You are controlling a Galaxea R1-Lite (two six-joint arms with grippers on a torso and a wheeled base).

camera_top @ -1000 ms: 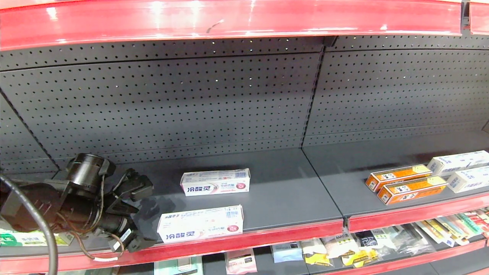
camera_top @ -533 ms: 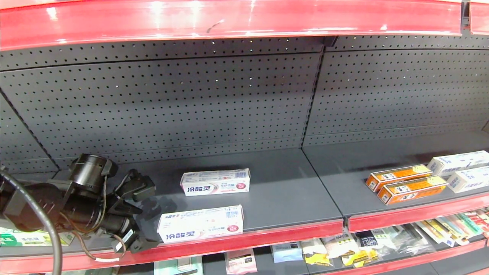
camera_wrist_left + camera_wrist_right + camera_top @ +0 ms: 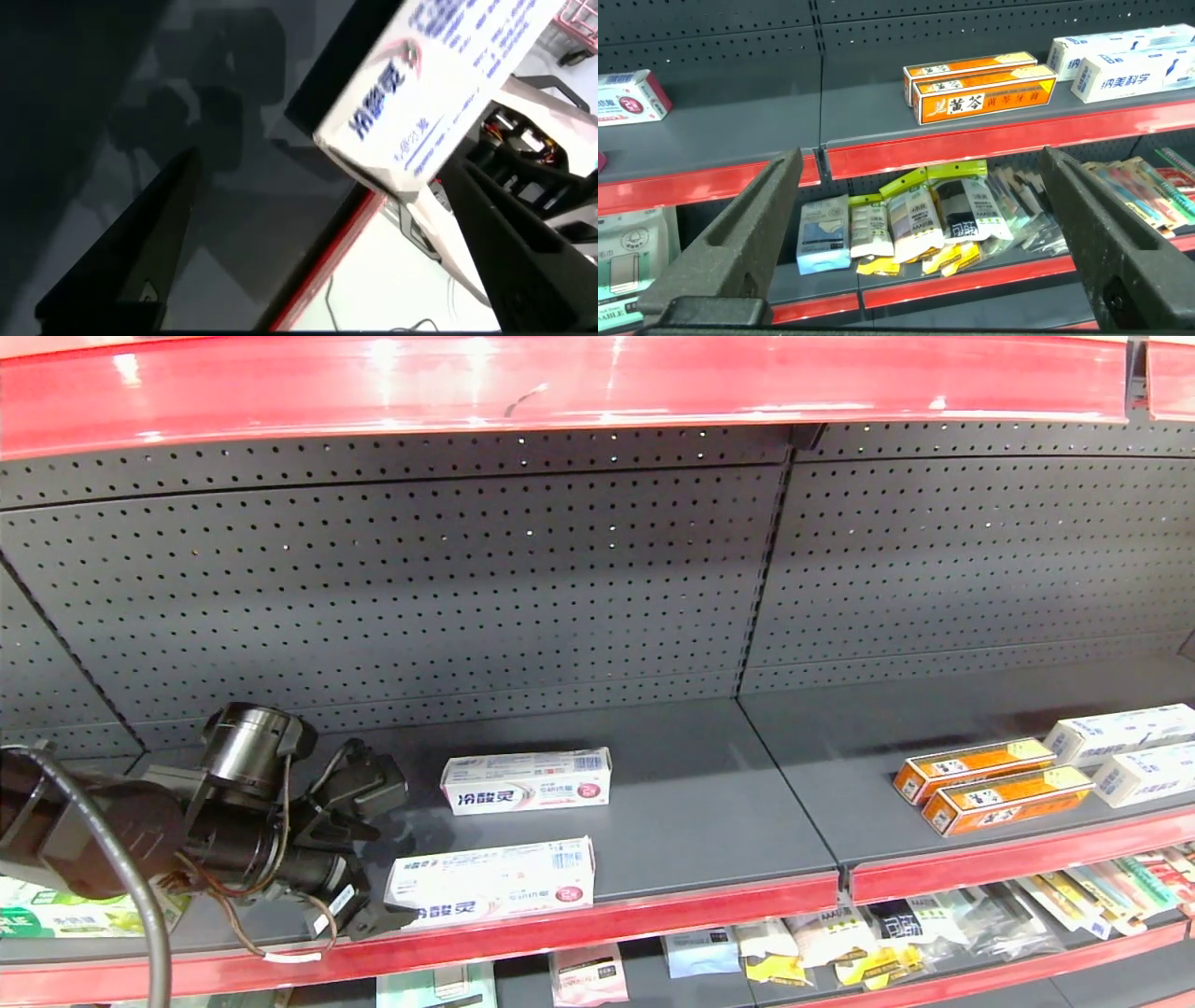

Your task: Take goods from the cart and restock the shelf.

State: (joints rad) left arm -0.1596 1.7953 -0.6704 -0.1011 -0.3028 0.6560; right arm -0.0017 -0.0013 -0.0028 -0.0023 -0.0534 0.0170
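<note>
- Left arm (image 3: 103, 831): matte black, blocky links, rounded joint shell.
- Wrist carries a dark metal cylinder (image 3: 247, 747) with a glossy sheen and a stepped rim.
- Thick dark-grey cable (image 3: 140, 915) runs along the arm.
- Thin brown wires (image 3: 229, 933) are looped at the wrist, with a white tag (image 3: 280, 956) on the loop.
- Left tool (image 3: 401, 856): black angular fingers (image 3: 121, 252), plain wedge profile. Small white sticker (image 3: 329, 907) near one finger base.
- Right tool (image 3: 920, 159): two black wedge fingers (image 3: 729, 243) with a grainy surface and a raised edge along each.
</note>
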